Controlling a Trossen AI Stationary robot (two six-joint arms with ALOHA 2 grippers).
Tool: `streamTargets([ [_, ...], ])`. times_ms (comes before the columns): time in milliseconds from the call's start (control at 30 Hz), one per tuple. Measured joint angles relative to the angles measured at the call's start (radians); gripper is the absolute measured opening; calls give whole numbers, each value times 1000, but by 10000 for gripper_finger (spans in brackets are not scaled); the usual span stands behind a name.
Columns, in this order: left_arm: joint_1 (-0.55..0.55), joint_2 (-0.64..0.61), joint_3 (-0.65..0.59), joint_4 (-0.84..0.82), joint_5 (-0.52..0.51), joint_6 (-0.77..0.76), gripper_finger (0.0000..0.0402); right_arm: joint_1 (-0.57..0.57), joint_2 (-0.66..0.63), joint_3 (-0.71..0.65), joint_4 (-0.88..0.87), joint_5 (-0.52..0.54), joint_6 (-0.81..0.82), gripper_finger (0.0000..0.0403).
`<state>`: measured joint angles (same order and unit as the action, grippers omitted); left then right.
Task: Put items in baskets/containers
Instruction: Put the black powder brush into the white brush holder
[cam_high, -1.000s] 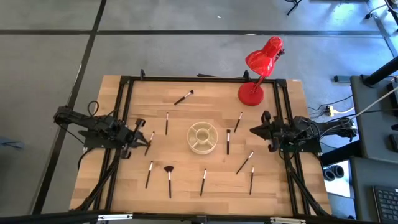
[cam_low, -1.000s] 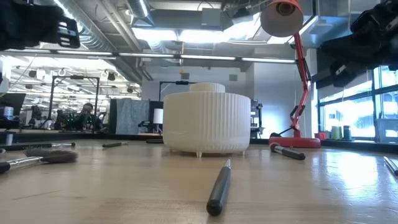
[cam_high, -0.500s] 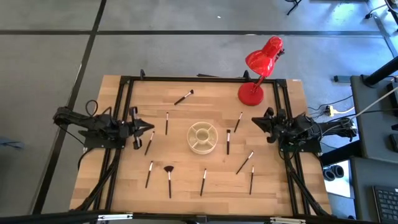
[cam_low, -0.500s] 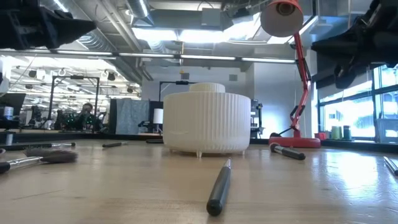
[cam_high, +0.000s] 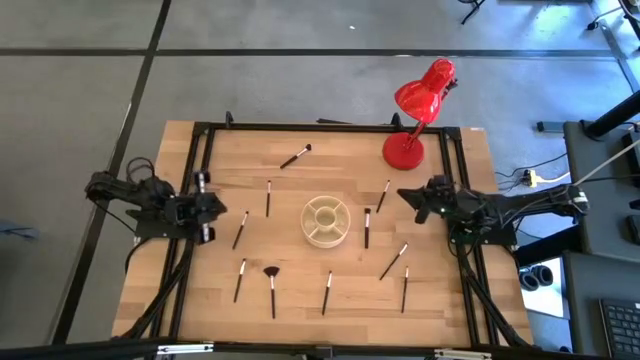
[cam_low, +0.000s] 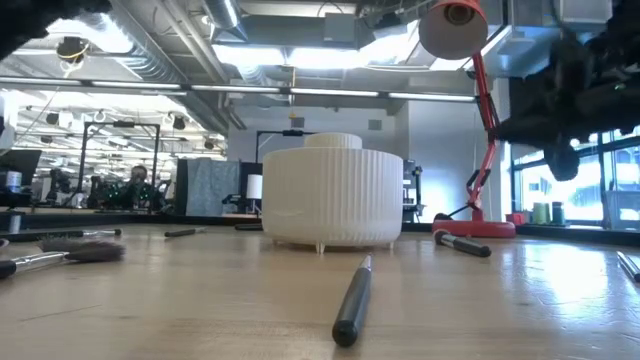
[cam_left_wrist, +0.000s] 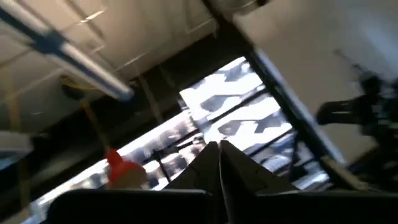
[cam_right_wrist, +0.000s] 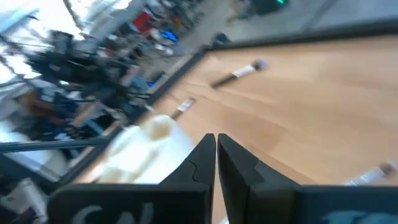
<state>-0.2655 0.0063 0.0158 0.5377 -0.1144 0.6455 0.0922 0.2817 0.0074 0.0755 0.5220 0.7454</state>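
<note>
Thin dark brushes with pale ends lie flat and scattered on the wooden table. One lies right of the cup, one left of it, and the fan-headed one sits toward the near edge. The round cream cup with inner compartments stands mid-table and looks ribbed in the low view. My left gripper hovers shut near the left rail, pointing upward at the ceiling. My right gripper hovers shut right of the cup, above the table.
A red desk lamp stands at the far right, its base just beyond my right gripper. Black frame rails run along the table's left, right and far sides. More brushes lie near the far edge and the near right.
My left gripper first reached toward the cup, then drew back toward the table's left edge and tipped upward, leaving the low view at the top. My right gripper moved toward the far edge, then a little toward the cup. No brush has moved.
</note>
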Motion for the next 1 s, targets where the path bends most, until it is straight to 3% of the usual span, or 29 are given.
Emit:
streamTargets([
  [33, 1, 0, 0, 18, -109, -1, 9, -9, 30, 0, 0, 1, 23, 19],
  [133, 18, 6, 0, 44, -604, -52, 4, -38, 118, 0, 2, 18, 73, 19],
  [167, 40, 19, 0, 50, -729, -75, 2, -49, 143, 0, 7, 32, 82, 19],
  [200, 63, 31, 0, 50, -789, -105, 2, -58, 168, 0, 20, 43, 86, 19],
  [233, 91, 45, 0, 51, -779, -148, 2, -69, 190, 0, 44, 56, 86, 19],
  [333, 187, 111, 1, 50, -600, -267, 4, -98, 248, 0, 151, 76, 63, 19],
  [500, 367, 308, 63, -66, -606, -485, 16, -122, 321, 0, 387, 71, -17, 19],
  [600, 478, 467, 130, -127, -522, -587, 30, -123, 346, 0, 469, 15, -38, 19],
  [867, 720, 945, 366, -221, -227, -651, 82, -124, 399, 69, 462, 20, -87, 52],
  [1000, 783, 1149, 480, -284, -174, -692, 96, -160, 424, 155, 318, 65, -136, 65],
])
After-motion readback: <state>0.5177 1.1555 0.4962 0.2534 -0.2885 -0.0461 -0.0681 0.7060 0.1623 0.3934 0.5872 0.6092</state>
